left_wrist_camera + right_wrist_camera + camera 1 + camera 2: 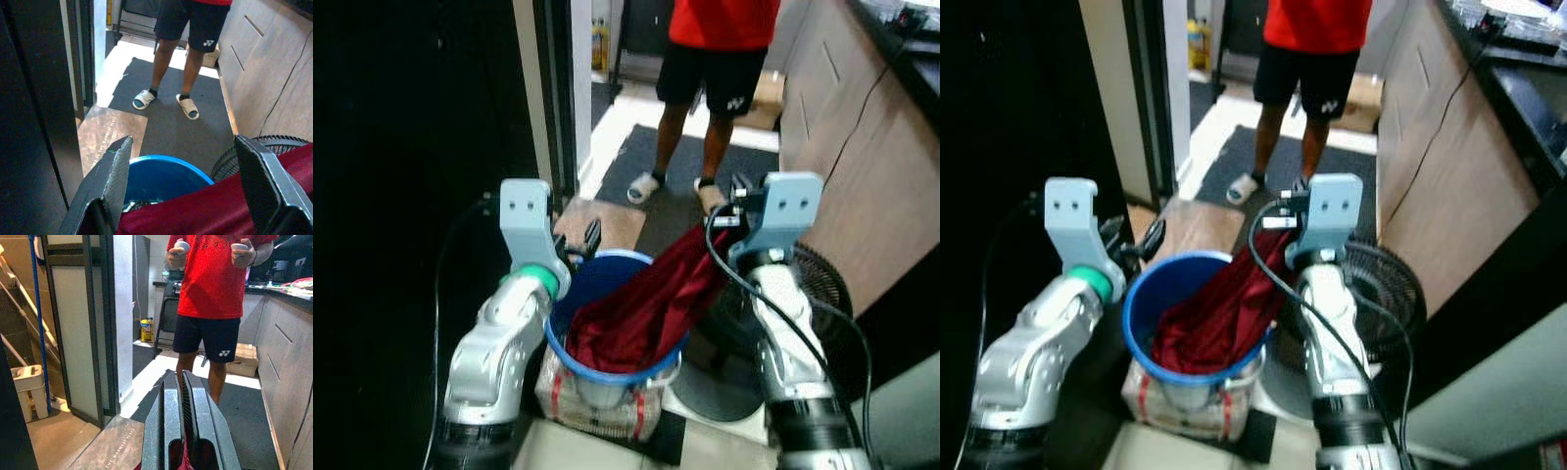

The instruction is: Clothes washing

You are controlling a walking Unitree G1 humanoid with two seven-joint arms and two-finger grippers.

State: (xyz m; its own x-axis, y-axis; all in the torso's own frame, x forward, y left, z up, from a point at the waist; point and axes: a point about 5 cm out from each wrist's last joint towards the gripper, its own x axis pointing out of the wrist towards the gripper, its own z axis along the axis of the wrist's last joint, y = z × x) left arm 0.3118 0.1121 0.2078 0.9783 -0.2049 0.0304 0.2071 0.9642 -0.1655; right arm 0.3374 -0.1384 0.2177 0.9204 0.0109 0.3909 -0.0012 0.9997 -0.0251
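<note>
- Right wrist view: right gripper (182, 431) pinched shut on red cloth (646, 308), which drapes over the blue bucket's (607, 374) right rim.
- Left gripper (190, 196) spread wide, empty, at left rim.
- Step, as judged: lifting laundry out; next, raise cloth clear of rim.

Floor mat (113, 446): "THE WARMEST PLACE". White logo on person's black shorts (224, 353), wording unreadable.

This is a home, at the utility end of a kitchen. Pale wood cabinets (862, 166) with a dark worktop (911, 49) line one side, a dark floor mat (171, 122) lies on light tiles, and a floor fan (1386, 294) stands beside a blue laundry bucket (1151, 294). A mop handle (39, 323) leans near a pale plastic object, by a frosted sliding door (71, 328).
</note>
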